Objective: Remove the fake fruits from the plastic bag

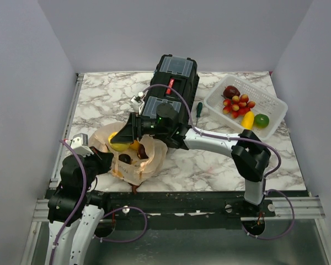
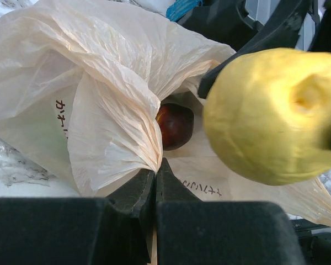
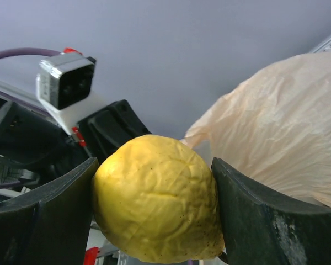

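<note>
Yellow fruit (image 2: 273, 116) is up at the mouth of the plastic bag (image 2: 99, 94), clamped in the right claw (image 3: 154, 204). The jaws are wide, with a pad pressed on either side of it. The right wrist view gives that grip cleanly: fruit filling the gap, bag billowing just to its right, nothing of the bag's inside.

The left wrist view fills that in. A dark red fruit (image 2: 175, 126) sits deep in the folds just beside the yellow one, part covered by film. From overhead an orange fruit (image 1: 134, 147) lies in the open bag too, small and hard to make out.

The left claw (image 2: 155, 185) is fully closed, pinching the bag's near edge, with film running down between its jaws. Whether the yellow fruit is clear of the bag's rim I cannot tell, because the right arm covers that spot from above.

Well off to the bag's right, a white basket (image 1: 267, 99) holds a purple fruit (image 1: 230, 91), a grape cluster (image 1: 238, 105), a small yellow piece (image 1: 247, 120) and a green fruit (image 1: 261, 120). A black toolbox (image 1: 176, 77) stands just behind the bag, and a screwdriver (image 1: 198, 109) lies between the toolbox and the basket, all on the marble table (image 1: 209, 160).
</note>
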`<state>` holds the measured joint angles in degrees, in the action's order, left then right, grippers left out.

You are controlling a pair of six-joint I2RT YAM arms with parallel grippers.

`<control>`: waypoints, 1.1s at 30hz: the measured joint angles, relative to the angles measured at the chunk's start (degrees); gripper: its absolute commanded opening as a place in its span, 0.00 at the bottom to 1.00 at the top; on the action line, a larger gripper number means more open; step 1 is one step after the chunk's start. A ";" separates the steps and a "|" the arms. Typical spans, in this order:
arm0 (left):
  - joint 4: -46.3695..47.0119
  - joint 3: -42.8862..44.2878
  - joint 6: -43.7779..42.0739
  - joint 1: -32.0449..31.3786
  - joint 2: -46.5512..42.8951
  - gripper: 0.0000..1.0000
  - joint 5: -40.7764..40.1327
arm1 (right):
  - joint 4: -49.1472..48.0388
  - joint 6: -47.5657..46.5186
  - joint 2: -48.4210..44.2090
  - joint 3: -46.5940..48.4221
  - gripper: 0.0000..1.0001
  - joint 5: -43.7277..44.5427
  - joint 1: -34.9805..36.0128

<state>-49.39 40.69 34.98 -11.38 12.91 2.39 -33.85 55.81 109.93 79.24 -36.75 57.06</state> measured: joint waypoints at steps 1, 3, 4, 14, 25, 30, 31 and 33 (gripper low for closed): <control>0.00 0.00 0.00 0.00 -0.02 0.00 0.00 | -0.24 0.42 -0.48 0.00 0.60 -0.04 0.00; 0.00 0.00 0.00 0.00 -0.02 0.00 0.00 | 0.55 0.42 -1.92 0.00 0.57 0.07 -0.02; 0.00 0.00 0.00 0.00 -0.02 0.00 0.00 | 1.33 -0.17 -2.89 0.02 0.55 0.24 -0.13; 0.02 0.00 -0.02 0.00 -0.17 0.00 0.02 | 16.06 -10.08 -19.15 -1.44 0.42 7.48 -9.27; 0.04 -0.11 0.00 -0.02 -0.39 0.00 0.07 | 36.17 -18.73 -35.98 -13.88 0.41 27.45 -34.34; 0.07 -0.22 -0.02 -0.24 -0.55 0.00 0.11 | 44.02 -19.96 -35.39 -16.35 0.41 37.05 -47.82; 0.04 -0.28 0.00 -0.33 -0.61 0.00 0.13 | 45.27 -20.33 -34.75 -16.55 0.40 38.99 -49.96; 0.07 -0.33 -0.02 -0.37 -0.63 0.00 0.20 | 47.41 -21.14 -32.96 -16.55 0.40 41.79 -53.51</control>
<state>-49.32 40.36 34.96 -11.75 12.27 2.59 13.56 34.68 76.97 62.70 5.04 3.55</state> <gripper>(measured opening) 0.003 0.768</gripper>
